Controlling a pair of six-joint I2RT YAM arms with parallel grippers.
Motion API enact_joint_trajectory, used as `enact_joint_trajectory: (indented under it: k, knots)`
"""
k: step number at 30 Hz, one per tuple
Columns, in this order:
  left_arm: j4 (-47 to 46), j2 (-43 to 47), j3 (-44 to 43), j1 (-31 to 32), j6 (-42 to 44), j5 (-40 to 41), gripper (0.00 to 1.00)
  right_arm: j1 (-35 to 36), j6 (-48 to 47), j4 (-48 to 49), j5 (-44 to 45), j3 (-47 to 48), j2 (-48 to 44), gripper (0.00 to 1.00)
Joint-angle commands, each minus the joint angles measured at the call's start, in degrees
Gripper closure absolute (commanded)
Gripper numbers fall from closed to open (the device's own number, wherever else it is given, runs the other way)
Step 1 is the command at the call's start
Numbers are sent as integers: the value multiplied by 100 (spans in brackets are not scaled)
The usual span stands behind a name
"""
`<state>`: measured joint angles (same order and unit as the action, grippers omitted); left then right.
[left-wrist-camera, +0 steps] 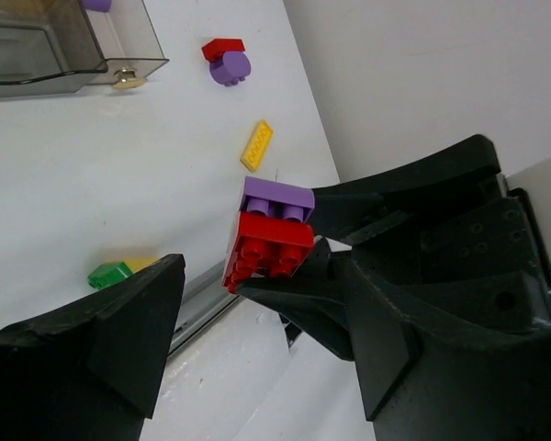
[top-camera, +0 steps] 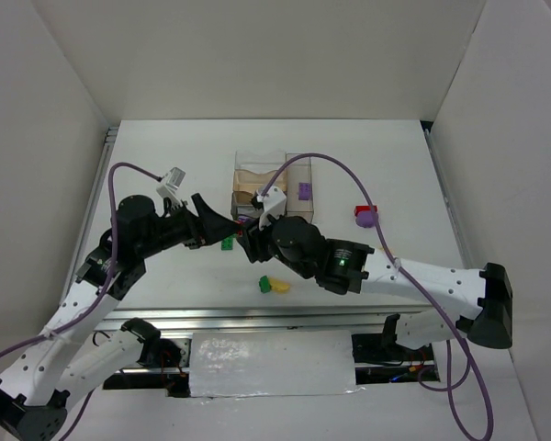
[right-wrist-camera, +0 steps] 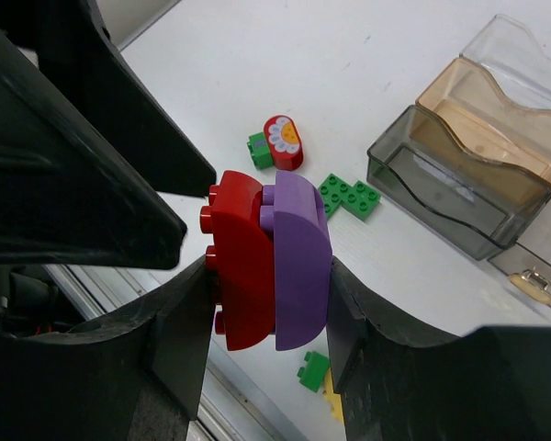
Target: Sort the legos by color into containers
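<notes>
While R gripper (right-wrist-camera: 268,303) clamps a red brick (right-wrist-camera: 234,266) stuck to a purple brick (right-wrist-camera: 301,262), held off the table on the near side of the tray (right-wrist-camera: 441,193), L gripper (top-camera: 228,224) sits w/ jaws spread wide right beside the pair, gripping nothing. One L finger is close by the red side; can't tell if it touches. Judgement: the pair needs pulling apart before either half can be binned, so this reads as a split step, not a drop. Done, as far as visible: one purple piece (top-camera: 305,191) in the long side compartment. The short compartments show no bricks I can make out, but the view is partial. Left on the table: a red+purple pair (left-wrist-camera: 224,59) right of the tray, yellow plate (left-wrist-camera: 257,145), green plate (right-wrist-camera: 351,197), flower-topped red piece (right-wrist-camera: 283,142) touching a green bit (right-wrist-camera: 259,150), and a green brick (right-wrist-camera: 314,369) beside a yellow brick (top-camera: 281,287) nr the front edge. Est. early in the task: most pieces unsorted, incl. all loose red, green and yellow.
</notes>
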<state>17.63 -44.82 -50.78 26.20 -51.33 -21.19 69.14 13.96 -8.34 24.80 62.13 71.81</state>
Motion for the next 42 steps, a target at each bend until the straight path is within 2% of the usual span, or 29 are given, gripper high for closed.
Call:
enact_joint_trajectory:
  k: [1,7,10,11,13,14,15,16,17,21,24,25,28,29,31,35,42]
  knots:
    - [-479,-27,68,26,-35,-403,19,46,-68,403,70,370,-36,85]
    - [-743,-150,148,35,-26,-500,35,55,-68,543,-256,432,-35,84]
    - [-735,-185,104,35,26,-483,49,64,-51,553,-239,440,8,84]
    - [-743,-185,95,35,44,-474,61,55,-42,526,-238,458,26,84]
    - [-761,-203,60,35,114,-491,77,55,-33,561,-273,441,35,83]
    - [-752,-212,34,43,141,-517,90,55,19,596,-282,397,26,82]
    - [-726,-229,16,44,167,-500,99,55,37,640,-317,362,-18,78]
    - [-708,-229,7,35,219,-448,100,55,89,701,-396,300,-35,70]
    - [-708,-194,16,35,255,-360,100,47,133,728,-440,274,-53,41]
    - [-813,51,165,35,422,-184,100,-234,239,808,-1325,28,-395,24]
    - [-849,298,165,35,658,-122,100,-708,397,378,-1933,-235,-773,22]
    - [-831,420,157,35,746,-105,100,-1118,424,386,-2579,-367,-930,22]
    - [-874,666,165,35,1080,-253,100,-1736,397,648,-4276,-929,-1668,22]
    - [-936,728,226,35,1177,-341,100,-1990,380,710,-5108,-1035,-1975,22]
    - [-1216,895,349,35,1441,-902,100,-2159,327,816,-5981,-1194,-2214,22]
    - [-1771,984,525,35,1521,-2211,100,-2318,467,1096,-6794,-1081,-2014,24]
    - [-2878,992,921,35,994,-3092,100,-2300,845,2098,-6857,-1080,-1575,27]
